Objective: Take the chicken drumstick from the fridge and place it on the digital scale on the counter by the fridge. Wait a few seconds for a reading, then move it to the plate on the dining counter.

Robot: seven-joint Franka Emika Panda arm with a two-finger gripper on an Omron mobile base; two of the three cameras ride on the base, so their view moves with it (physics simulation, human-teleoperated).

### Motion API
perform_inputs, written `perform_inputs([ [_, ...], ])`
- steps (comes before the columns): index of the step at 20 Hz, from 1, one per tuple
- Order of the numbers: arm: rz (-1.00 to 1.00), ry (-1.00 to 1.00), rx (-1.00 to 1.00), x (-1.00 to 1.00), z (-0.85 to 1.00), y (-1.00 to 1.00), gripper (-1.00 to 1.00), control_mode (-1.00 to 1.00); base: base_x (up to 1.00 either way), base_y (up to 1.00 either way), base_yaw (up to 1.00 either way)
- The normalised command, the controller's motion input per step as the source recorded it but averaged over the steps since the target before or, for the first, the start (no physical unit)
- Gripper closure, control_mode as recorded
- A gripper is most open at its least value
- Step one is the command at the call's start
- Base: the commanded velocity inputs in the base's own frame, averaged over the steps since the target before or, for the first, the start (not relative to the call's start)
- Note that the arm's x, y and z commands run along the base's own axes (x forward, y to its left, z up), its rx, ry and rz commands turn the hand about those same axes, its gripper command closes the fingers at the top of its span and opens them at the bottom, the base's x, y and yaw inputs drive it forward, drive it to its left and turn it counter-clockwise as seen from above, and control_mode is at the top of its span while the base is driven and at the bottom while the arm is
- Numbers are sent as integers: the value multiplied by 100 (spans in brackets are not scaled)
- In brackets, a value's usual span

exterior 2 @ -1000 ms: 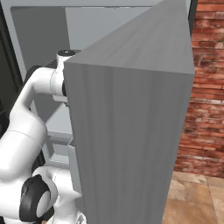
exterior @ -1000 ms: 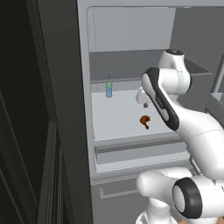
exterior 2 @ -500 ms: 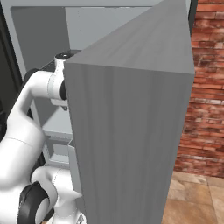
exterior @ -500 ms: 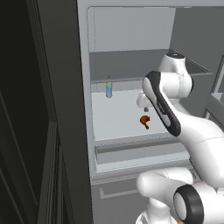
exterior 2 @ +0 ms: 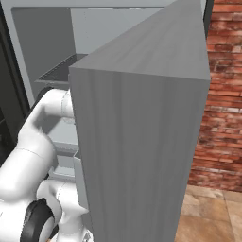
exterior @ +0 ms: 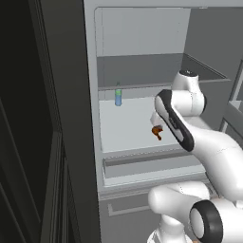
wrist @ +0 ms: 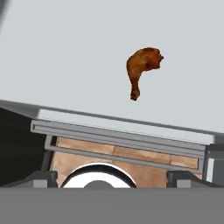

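chicken drumstick [wrist: 141, 70], pale fridge shelf [wrist: 65, 57]

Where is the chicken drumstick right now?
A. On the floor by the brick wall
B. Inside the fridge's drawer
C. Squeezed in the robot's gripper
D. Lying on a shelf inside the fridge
D: the chicken drumstick lies alone on the pale shelf inside the fridge, not far from the small blue-green bottle, with nothing gripping it.

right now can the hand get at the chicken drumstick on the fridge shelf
Probably yes. The chicken drumstick lies alone on the bare fridge shelf, with open space all round it. The hand is open and faces it, nothing between them. The blue-green bottle stands well off.
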Motion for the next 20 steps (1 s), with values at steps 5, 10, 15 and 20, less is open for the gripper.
perform_inputs([
  [5,8,-2,0,49,-63,-17,-100,-100,0,0,0],
  [10,5,0,0,46,-51,-7,-100,-100,0,0,0],
  [15,1,-1,0,29,-43,-4,-100,-100,0,0,0],
  [20,0,-3,0,24,-34,-3,-100,-100,0,0,0],
])
